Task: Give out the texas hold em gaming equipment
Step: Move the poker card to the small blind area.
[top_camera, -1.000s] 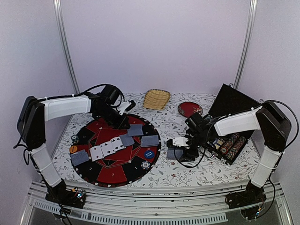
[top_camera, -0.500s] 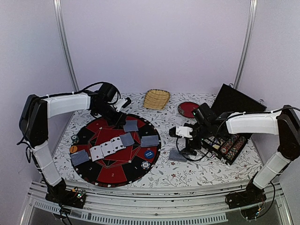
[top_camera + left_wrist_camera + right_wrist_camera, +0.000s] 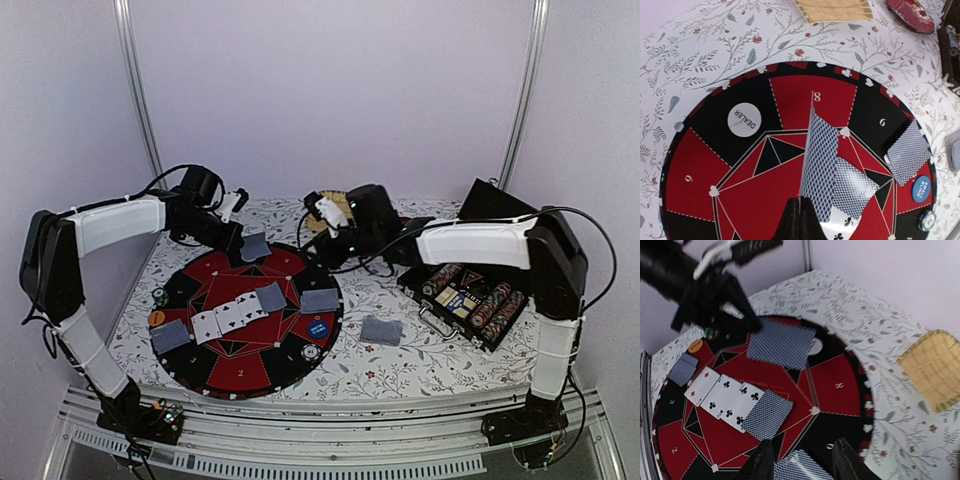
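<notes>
Moved: the right arm has swung from beside the case (image 3: 470, 300) to the far side by the basket (image 3: 932, 370).
Writing: white button (image 3: 744, 119) reads "DEALER"; blue button (image 3: 921, 188) reads "SMALL BLIND"; mat (image 3: 695, 175) sectors show 8, 9, 6.
Left end effector (image 3: 799, 220): pressed together, pinching a blue-backed card (image 3: 817, 165) by its edge over the mat's far side.
Right end effector (image 3: 802, 462): fingers spread, holding nothing, above the mat's rim.
Other cards: a row (image 3: 722, 397) at the mat's centre; a stack (image 3: 381, 330) on the table (image 3: 400, 370) between mat and case.

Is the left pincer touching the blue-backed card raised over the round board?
Touching: the left wrist view shows the left pincer shut on the card at its bottom edge.
</notes>
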